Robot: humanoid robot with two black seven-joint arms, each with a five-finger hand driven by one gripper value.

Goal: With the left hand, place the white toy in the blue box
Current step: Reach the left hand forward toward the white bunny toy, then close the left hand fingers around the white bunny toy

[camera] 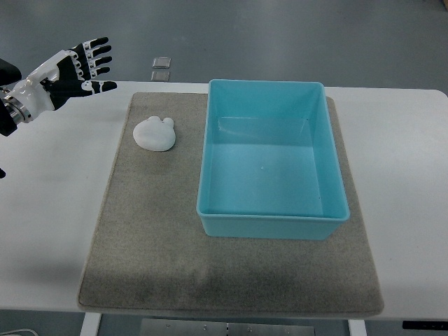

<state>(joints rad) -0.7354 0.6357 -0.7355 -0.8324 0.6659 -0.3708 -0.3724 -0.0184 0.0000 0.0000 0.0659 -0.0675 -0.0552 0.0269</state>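
A small white toy point(155, 133) lies on the grey mat point(154, 231), just left of the blue box point(271, 222). The box is an empty rectangular tub sitting on the mat's right half. My left hand point(89, 66) comes in from the upper left edge, black and white, fingers spread and holding nothing. It hovers above the table's far left corner, up and to the left of the toy, well apart from it. No right arm shows.
The mat lies on a white table point(56, 210) whose front edge runs along the bottom of the picture. Two small pale squares point(161, 68) sit on the grey floor beyond the table's far edge.
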